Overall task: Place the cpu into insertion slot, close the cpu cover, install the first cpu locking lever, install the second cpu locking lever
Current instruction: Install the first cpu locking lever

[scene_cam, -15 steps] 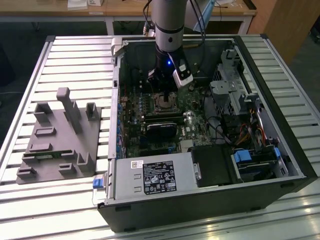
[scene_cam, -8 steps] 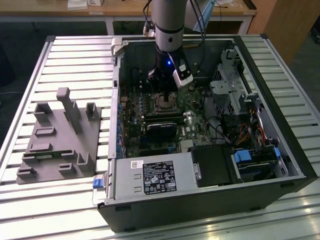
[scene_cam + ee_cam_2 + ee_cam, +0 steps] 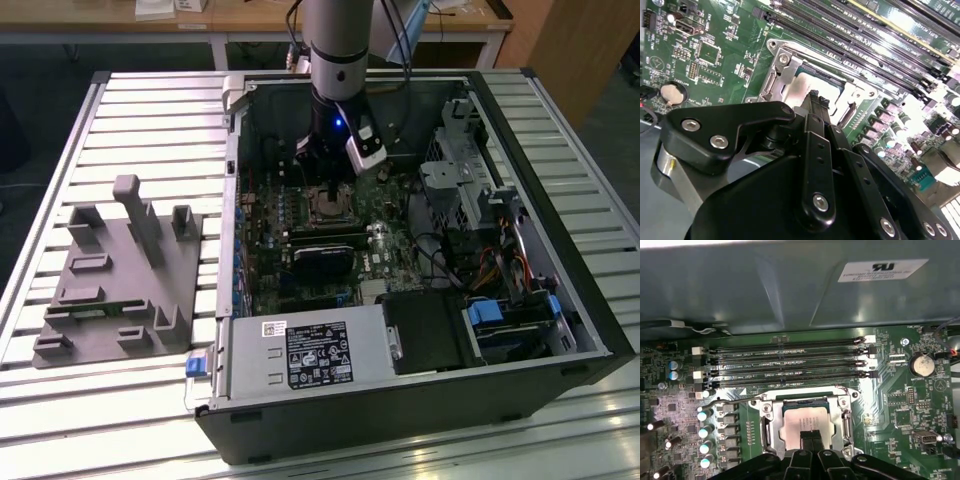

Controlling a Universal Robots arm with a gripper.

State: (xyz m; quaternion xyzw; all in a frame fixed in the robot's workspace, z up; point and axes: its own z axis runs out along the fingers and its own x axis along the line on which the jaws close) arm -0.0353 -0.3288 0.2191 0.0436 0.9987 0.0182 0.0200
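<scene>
cpu framed by cpu cover, end effector right over its face

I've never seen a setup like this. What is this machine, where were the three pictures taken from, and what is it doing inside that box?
The machine is a robot arm reaching down into an open computer case, which lies on a slatted metal table. The exterior view comes from a camera standing off the arm. At that view's left, a grey moulded tray sits on the table. Both wrist views come from cameras riding on the arm, looking past its black gripper at the green motherboard. There the cpu, a pale square chip, sits in the insertion slot. The cpu cover, a silvery frame, lies around the chip's edges. The gripper's fingers are shut and hold nothing, their tips at the chip.
</scene>
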